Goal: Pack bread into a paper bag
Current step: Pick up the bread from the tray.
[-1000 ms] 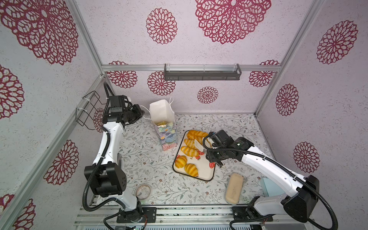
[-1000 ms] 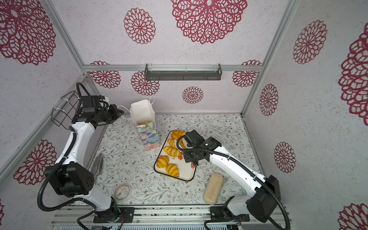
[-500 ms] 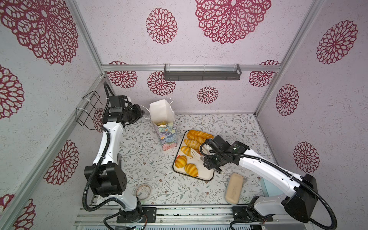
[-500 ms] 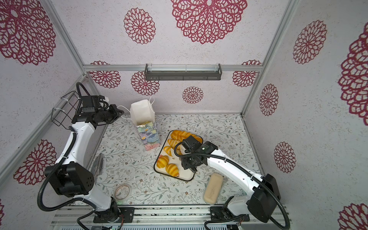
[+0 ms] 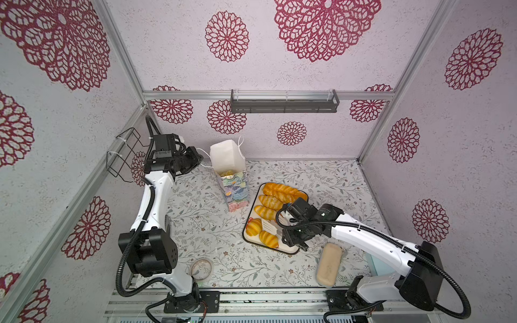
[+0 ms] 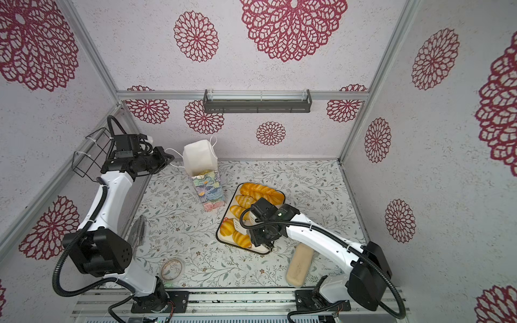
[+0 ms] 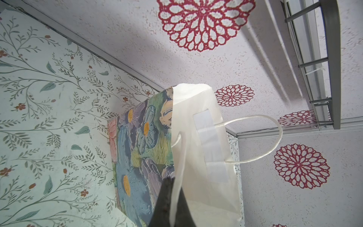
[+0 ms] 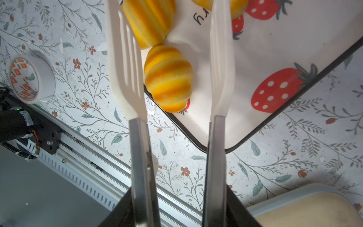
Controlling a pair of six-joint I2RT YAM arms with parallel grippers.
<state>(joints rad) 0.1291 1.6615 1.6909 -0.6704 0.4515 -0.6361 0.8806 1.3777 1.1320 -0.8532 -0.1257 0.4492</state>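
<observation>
Below frame centre in a top view, the right gripper clasps spread tongs over bread on the tray, a pick-up step presumably calling next for closing them, while at upper centre the left gripper pinches the paper bag by its cord handle.

Rolls: smooth, glossy sheen.
Tray: smooth white surface with a soft shine, dark rim.
Tongs: matt white plastic blades on brushed metal shafts.
Paper bag: plain matt paper inside; outside looks ridged like thick paint.
Cord handle: matt white cord.
Table cover: smooth, matt print.
Wall: rough, stippled.
</observation>
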